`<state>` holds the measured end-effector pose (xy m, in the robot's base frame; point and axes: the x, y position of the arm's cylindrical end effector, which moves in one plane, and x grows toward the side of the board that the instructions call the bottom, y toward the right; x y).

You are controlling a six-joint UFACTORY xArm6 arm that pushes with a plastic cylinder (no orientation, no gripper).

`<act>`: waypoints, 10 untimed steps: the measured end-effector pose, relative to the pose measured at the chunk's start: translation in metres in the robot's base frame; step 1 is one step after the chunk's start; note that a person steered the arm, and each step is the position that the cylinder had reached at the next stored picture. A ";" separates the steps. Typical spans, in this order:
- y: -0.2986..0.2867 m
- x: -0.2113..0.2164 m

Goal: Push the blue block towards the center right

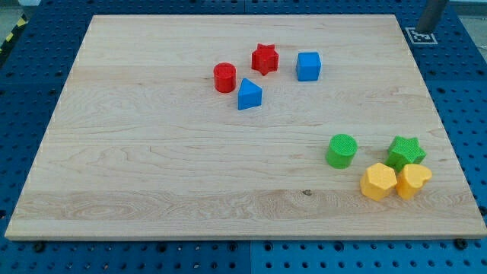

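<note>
A blue cube (308, 66) sits on the wooden board (152, 167) near the view's top, right of centre. A blue triangular block (249, 94) lies lower and to its left. A red star (265, 58) and a red cylinder (224, 78) stand close by on the left. A dark grey rod enters at the view's top right corner, off the board. My tip (423, 30) is beside a black-and-white marker, far to the right of and above the blue cube, touching no block.
A green cylinder (342, 151), a green star (405, 152), a yellow hexagon (378, 182) and a yellow heart-like block (413, 180) cluster at the view's lower right. A blue perforated table (30, 68) surrounds the board.
</note>
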<state>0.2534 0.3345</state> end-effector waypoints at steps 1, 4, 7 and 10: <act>-0.002 0.035; -0.013 0.092; -0.084 0.092; -0.157 0.098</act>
<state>0.3518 0.1780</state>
